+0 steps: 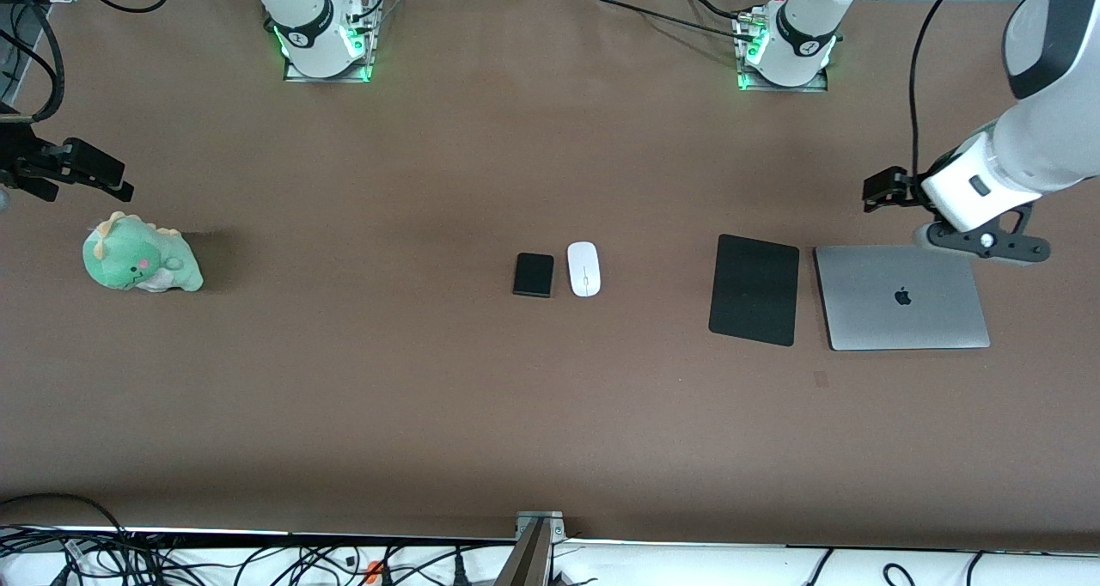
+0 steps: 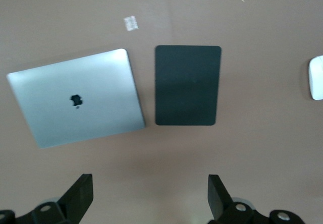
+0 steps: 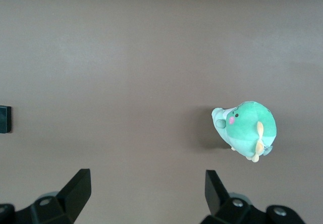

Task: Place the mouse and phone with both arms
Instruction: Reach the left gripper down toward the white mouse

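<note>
We see the left gripper [image 1: 885, 191] spread wide and empty in the air over bare table beside the laptop [image 1: 902, 298] and mouse pad [image 1: 754, 289]. The right gripper [image 1: 86, 173] hangs equally wide above the table by the green plush toy [image 1: 137, 264]. The mouse [image 1: 583, 269] and phone [image 1: 534, 274] lie side by side mid-table, well apart from both grippers.

I see my left gripper [image 1: 878, 192] raised, fingers spread wide, holding nothing. My right gripper [image 1: 110, 182] matches it at the table's other end.
</note>
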`<action>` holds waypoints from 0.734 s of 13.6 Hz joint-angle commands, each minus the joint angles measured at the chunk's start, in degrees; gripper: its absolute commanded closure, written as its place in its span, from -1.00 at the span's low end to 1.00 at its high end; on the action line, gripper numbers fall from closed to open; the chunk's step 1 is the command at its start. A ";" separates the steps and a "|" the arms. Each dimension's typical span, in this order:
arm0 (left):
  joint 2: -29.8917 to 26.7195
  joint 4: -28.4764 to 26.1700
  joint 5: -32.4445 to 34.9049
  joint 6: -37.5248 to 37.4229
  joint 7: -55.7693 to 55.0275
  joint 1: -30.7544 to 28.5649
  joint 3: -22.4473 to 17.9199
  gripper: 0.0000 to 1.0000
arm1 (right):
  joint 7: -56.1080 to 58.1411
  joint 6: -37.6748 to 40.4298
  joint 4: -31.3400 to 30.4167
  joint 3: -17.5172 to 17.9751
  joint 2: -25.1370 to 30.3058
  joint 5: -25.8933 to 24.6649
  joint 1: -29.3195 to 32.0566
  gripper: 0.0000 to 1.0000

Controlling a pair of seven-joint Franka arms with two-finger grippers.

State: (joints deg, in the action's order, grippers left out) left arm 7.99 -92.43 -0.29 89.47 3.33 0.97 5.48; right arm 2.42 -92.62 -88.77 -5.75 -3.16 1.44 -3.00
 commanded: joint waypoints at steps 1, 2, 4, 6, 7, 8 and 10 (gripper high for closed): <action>4.21 1.99 -3.74 -1.14 -4.54 2.53 2.41 -1.00 | 0.83 0.95 0.35 0.21 0.17 0.32 0.10 -1.00; 5.79 1.99 -3.93 -0.18 -6.56 3.76 3.47 -1.00 | 0.92 0.95 0.35 0.22 0.08 0.32 0.01 -1.00; 9.13 1.99 -4.37 2.98 -7.28 6.48 4.62 -1.00 | 0.84 1.56 0.26 0.30 0.08 0.32 0.01 -1.00; 13.61 1.47 -4.46 6.49 -8.16 10.69 4.80 -1.00 | 0.66 1.57 0.17 0.30 0.08 0.32 0.01 -1.00; 15.98 1.72 -4.37 9.03 -10.86 12.54 4.80 -1.00 | 0.66 1.57 0.09 0.30 -0.01 0.23 0.01 -1.00; 17.22 1.64 -4.37 12.10 -16.20 14.74 4.80 -1.00 | 0.57 1.57 0.08 0.30 0.08 0.32 0.01 -1.00; 19.60 1.81 -4.37 17.12 -27.71 18.17 4.80 -1.00 | 0.66 2.44 0.08 0.30 -0.01 0.32 0.01 -1.00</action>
State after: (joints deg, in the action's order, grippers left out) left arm 25.60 -92.54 -3.71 104.16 -16.61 16.50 10.83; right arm 2.58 -91.44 -88.86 -5.55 -3.31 1.43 -3.10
